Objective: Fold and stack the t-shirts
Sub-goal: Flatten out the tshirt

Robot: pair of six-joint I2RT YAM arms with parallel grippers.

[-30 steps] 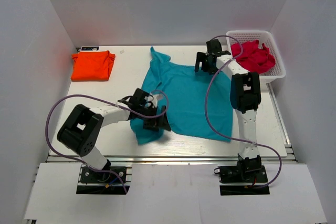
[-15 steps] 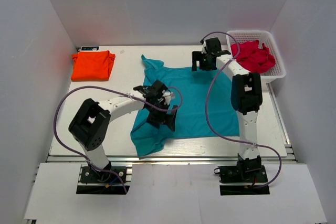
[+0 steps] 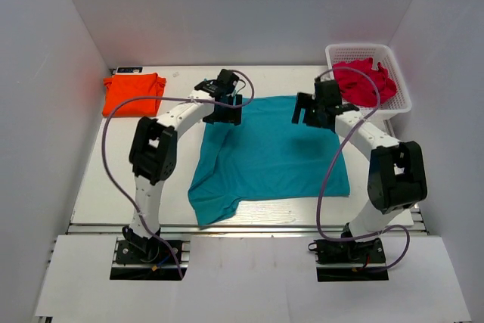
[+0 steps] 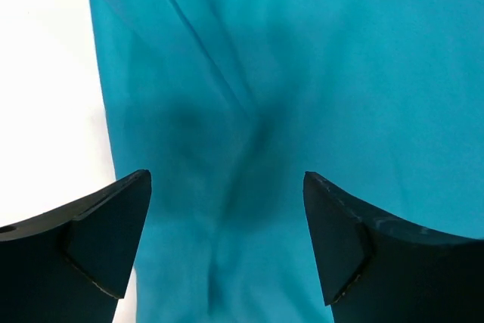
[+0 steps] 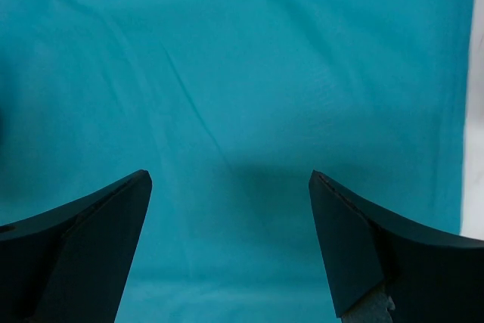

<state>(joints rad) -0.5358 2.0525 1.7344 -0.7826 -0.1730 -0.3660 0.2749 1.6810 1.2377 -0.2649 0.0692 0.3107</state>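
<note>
Teal t-shirt (image 3: 272,156) spread under left tool (image 4: 227,175), right tool (image 5: 228,175); unheld.

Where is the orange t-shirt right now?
In the top view, the orange t-shirt lies folded at the far left corner of the table, left of the teal t-shirt and apart from it, opposite the basket on the far right.
</note>
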